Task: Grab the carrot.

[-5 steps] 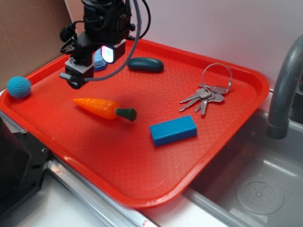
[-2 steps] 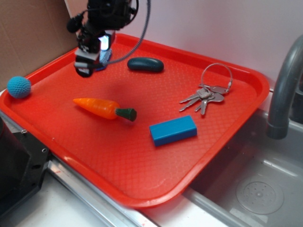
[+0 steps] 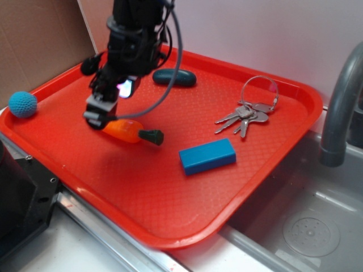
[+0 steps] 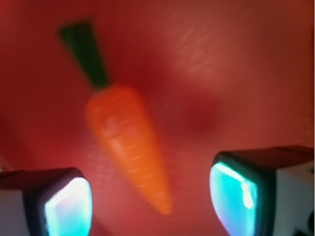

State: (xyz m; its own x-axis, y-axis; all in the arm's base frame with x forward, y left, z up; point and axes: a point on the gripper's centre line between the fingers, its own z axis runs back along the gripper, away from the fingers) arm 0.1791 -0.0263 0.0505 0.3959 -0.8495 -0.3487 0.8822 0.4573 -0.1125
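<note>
I see kitchen-style test setup: grey faucet [image 3: 340,107] over sink [image 3: 306,226], red tray [image 3: 170,209] beside sink.

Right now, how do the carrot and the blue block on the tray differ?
The carrot is orange, tapered and ridged with a dark green top; the blue block is a flat-sided rectangular bar. The gripper sits over the carrot's pointed end, hiding it in the exterior view; the blue block is fully exposed with the keys close behind it. The carrot lies nearer the tray's left side, the block toward the middle. Both lie flat on the red tray and the carrot looks longer than the block.
</note>
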